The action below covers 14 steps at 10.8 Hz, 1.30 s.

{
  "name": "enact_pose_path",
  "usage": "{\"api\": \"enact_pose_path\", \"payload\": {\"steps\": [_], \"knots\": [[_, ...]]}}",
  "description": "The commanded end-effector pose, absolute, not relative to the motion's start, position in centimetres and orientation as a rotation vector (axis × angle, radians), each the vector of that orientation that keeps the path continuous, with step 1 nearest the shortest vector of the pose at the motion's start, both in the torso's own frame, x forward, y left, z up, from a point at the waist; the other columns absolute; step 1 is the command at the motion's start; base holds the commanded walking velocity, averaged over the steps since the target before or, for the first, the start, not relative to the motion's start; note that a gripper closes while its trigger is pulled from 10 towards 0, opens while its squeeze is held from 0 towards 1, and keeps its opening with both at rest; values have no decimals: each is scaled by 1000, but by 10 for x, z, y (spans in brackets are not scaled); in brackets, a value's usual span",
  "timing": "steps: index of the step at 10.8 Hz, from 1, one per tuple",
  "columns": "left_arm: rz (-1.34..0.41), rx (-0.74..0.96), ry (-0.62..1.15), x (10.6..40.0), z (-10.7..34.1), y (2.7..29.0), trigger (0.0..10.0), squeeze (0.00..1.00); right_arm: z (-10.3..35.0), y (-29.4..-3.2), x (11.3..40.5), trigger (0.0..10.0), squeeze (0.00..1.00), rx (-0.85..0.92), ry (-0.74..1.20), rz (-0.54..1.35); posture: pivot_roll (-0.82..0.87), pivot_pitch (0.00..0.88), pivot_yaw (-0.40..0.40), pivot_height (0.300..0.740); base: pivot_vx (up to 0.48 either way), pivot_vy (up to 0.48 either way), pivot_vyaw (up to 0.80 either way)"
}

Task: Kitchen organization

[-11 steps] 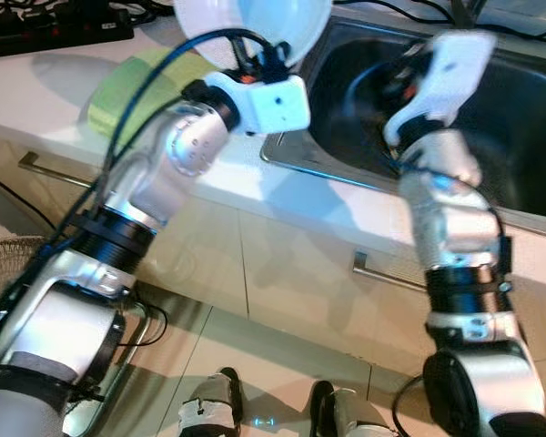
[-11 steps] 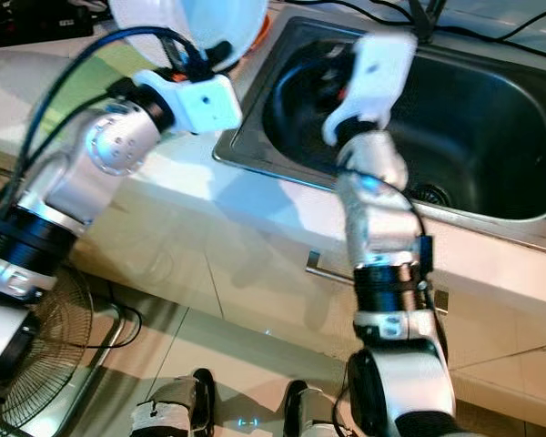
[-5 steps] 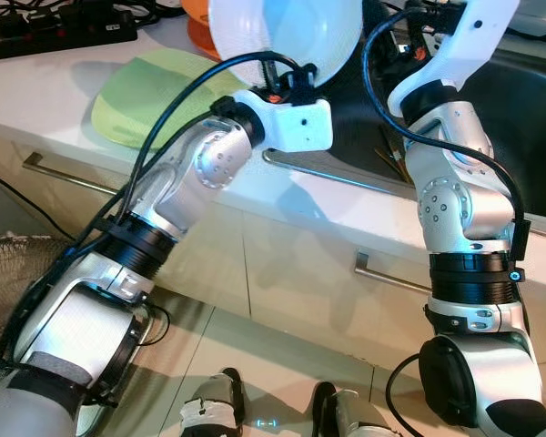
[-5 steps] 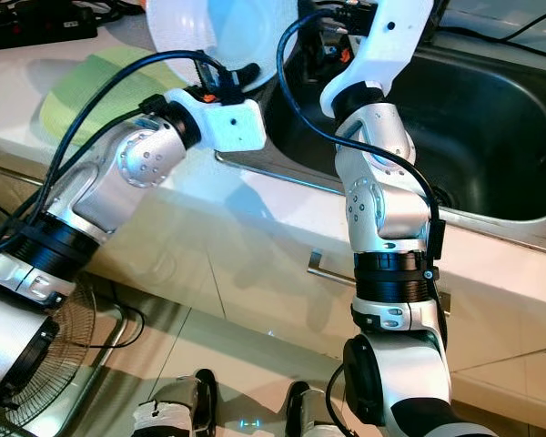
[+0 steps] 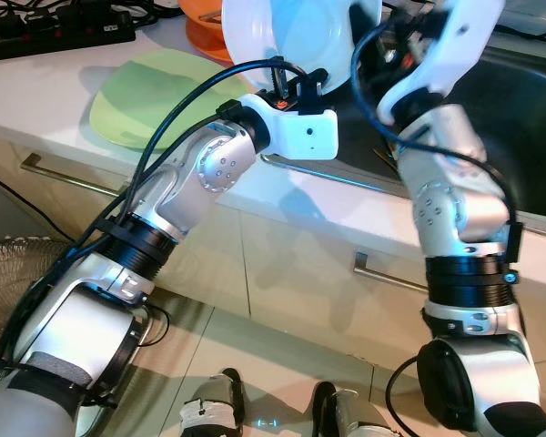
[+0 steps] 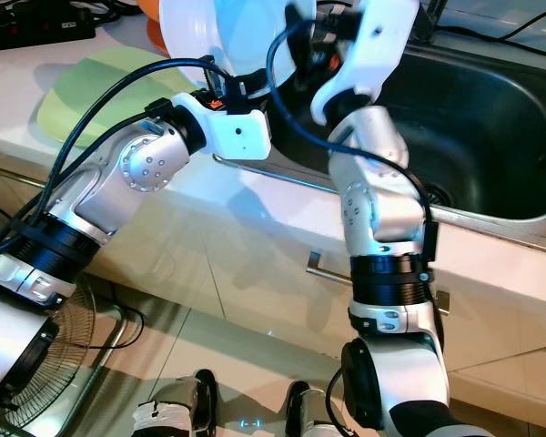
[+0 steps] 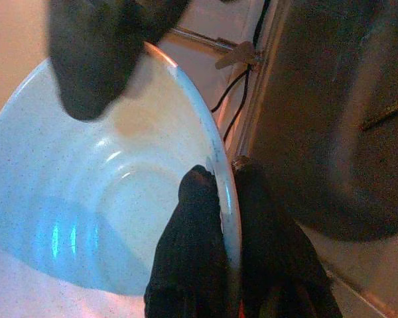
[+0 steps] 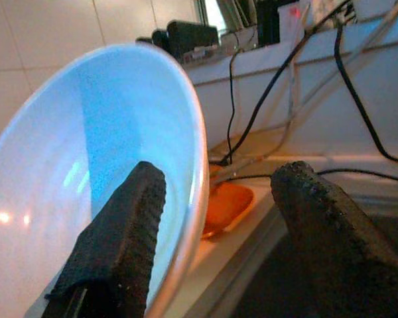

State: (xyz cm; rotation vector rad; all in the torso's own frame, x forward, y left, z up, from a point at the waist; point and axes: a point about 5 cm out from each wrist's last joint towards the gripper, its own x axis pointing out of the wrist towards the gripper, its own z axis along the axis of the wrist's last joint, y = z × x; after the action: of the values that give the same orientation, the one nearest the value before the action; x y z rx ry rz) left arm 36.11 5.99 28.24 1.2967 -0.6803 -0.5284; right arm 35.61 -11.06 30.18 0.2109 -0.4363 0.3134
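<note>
Left wrist view: left gripper [image 7: 227, 175], fingers pressed together on the rim of a pale blue bowl [image 7: 113, 199], one finger inside the wall, one outside. A dark pad of the other gripper overlaps the far rim. Beyond the outer finger: steel sink [image 7: 331, 119], its edge close beside the bowl, a cable along the counter strip.

Right wrist view: right gripper [image 8: 212, 212], fingers spread apart and straddling the same bowl's rim; one finger [image 8: 119, 245] lies against the inner wall, the other stands free outside. Open air lies between the rim and that free finger. Past the rim: an orange dish [image 8: 225, 205], black cables and a tiled wall.

Left eye view: bowl [image 5: 282, 41] held tilted above the counter edge where counter meets sink. To the left gripper's outer side: green mat [image 5: 155, 96] flat on the white counter [image 5: 45, 91], black power strip [image 5: 59, 32] behind. Basin open on the right gripper's side. Cabinet handles below; fan grille [image 5: 18, 273] on the floor.
</note>
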Motion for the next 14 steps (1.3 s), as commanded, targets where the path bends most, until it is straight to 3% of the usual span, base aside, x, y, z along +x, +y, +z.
{"api": "enact_pose_path", "payload": {"steps": [1,14], "knots": [[-537,1311,-732,356,286,57,10000,0,298,-110,356,0,0,210,-417,318,134,153,10,740,0,0,0],[-523,1354,-750,358,286,64,10000,0,290,-106,360,0,0,209,-382,321,144,148,2,740,0,0,0]]}}
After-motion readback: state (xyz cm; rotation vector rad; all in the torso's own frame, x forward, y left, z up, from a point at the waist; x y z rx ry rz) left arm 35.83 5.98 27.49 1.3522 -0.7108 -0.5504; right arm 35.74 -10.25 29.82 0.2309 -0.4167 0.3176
